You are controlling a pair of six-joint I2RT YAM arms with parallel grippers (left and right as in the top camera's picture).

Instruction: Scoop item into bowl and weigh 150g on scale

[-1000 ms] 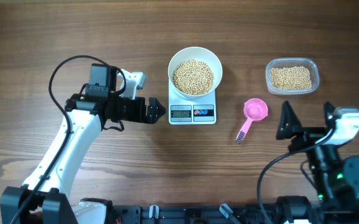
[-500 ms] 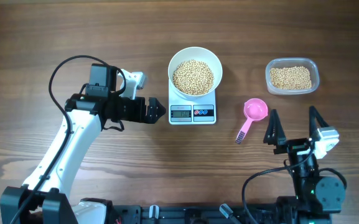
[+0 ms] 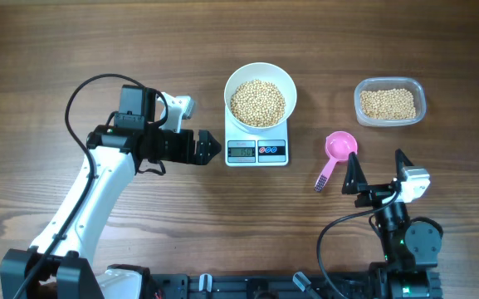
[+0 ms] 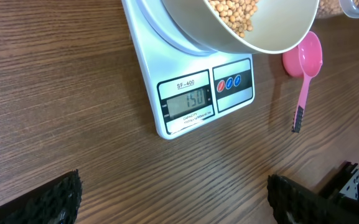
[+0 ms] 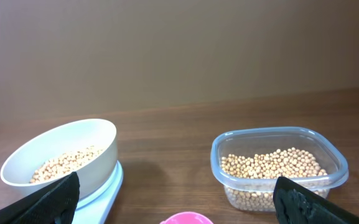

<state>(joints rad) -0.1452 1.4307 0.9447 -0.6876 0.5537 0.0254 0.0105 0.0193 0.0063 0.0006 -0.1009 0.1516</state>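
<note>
Brown wood-grain table (image 3: pixel 73 50) is seen from above. A small white rectangular digital scale (image 3: pixel 256 152) is set near the middle, and a deep round white bowl (image 3: pixel 260 71) is seated on its platform, overhanging it at the back and sides. The bowl is filled in part with small round pale-tan beans (image 3: pixel 257 103). From the left wrist view, 150 is read on the grey display (image 4: pixel 188 102), with a dark three-button panel (image 4: pixel 233 82) beside it. To the right, well apart from the scale, a clear rectangular plastic tub (image 3: pixel 390 80) is noted, with a shallower layer of the same beans (image 3: pixel 388 104) inside. Between scale and tub, nearer the robot, a pink plastic scoop (image 3: pixel 340 147) is laid flat on the table, handle pointed toward the robot. The left gripper (image 3: pixel 214 148) is held just left of the scale, fingers spread wide, nothing grasped. The right gripper (image 3: pixel 375 166) is raised near the front edge, just right of the scoop, fingers likewise spread fully, nothing between them.
</note>
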